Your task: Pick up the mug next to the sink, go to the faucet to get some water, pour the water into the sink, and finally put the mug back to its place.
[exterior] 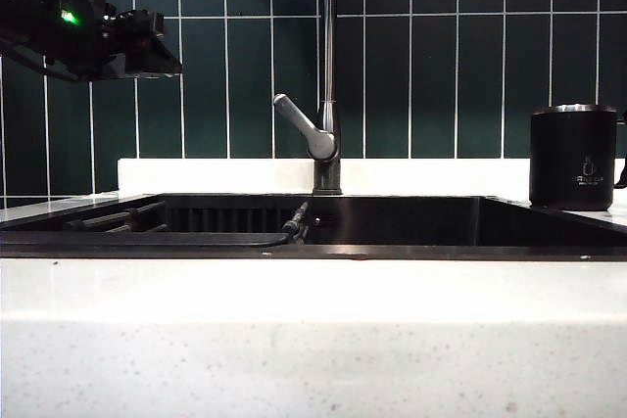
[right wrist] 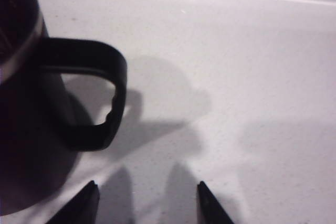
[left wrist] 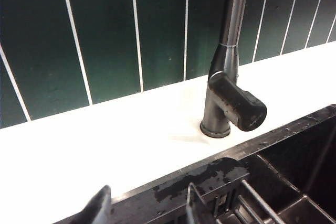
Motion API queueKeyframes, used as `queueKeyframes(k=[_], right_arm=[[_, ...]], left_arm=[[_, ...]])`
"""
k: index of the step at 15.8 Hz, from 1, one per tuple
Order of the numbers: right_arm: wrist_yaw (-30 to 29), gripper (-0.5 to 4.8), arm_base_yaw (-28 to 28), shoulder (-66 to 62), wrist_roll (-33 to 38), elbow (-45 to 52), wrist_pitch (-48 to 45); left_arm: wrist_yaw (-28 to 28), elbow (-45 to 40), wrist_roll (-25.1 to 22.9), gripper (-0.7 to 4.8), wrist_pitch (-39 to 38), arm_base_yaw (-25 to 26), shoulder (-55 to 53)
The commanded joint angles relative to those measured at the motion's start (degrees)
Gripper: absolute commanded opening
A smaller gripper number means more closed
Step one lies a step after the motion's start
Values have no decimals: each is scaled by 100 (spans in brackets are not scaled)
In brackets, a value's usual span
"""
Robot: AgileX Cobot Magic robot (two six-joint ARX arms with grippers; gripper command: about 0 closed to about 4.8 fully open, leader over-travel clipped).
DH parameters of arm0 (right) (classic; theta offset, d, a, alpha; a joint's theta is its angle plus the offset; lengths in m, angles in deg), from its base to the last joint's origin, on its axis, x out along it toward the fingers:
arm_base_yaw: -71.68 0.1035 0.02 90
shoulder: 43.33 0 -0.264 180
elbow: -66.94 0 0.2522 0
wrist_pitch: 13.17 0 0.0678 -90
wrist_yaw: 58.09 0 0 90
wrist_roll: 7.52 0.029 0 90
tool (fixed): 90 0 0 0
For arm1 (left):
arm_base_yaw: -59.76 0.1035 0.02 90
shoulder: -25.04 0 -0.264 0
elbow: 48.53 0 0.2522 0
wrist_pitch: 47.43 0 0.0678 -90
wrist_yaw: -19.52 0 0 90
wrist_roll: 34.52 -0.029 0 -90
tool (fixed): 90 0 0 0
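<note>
The right gripper (right wrist: 147, 203) hangs low over the white counter (right wrist: 252, 77) with its jaws spread wide and nothing between them; the mug (right wrist: 31, 129) stands just beside it, off to one side of the open fingertips, its handle (right wrist: 100, 98) the nearest part. In the exterior view the mug (exterior: 574, 158) sits upright on the counter at the far right of the sink (exterior: 392, 217), well apart from the faucet (exterior: 328, 95). The left gripper (left wrist: 147, 205) is raised near the faucet (left wrist: 228, 77) and its lever (left wrist: 239, 106), jaws parted and holding nothing.

The step in hand looks like the first grasp. To do it well, the right gripper should shift sideways until the handle, or the mug's wall, sits squarely between the fingers, then close firmly, since a black matte mug gripped off-centre could swing or tip once filled.

Much is cut off: the right arm does not show in the exterior view, the mug's rim and body run out of the wrist picture, only the fingertips of either gripper are visible in the wrist views, and the faucet's spout lies above every frame. Whether the mug holds anything cannot be told
</note>
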Motion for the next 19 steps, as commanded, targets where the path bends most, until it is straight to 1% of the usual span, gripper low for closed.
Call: queueKeyframes(k=[1, 3, 7, 10, 13, 19], right_arm=[[-85, 252, 0, -72, 122, -37, -382], [-179, 252, 0, -107, 313, -37, -592], [-227, 252, 0, -197, 424, -39, -1040], [-535, 252, 0, -424, 538, -162, -1102], [-549, 252, 7, -723, 538, -295, -1475], [-531, 250, -39, -1174, 535, -649, -1523]], left_arm=[[-35, 33, 0, 180, 66, -7, 0], [-33, 33, 0, 180, 66, -7, 0], [-33, 33, 0, 180, 61, -7, -4], [-33, 33, -2, 180, 37, -7, -37], [-33, 33, 0, 180, -92, -7, -76], [-33, 33, -2, 180, -146, -7, -81]])
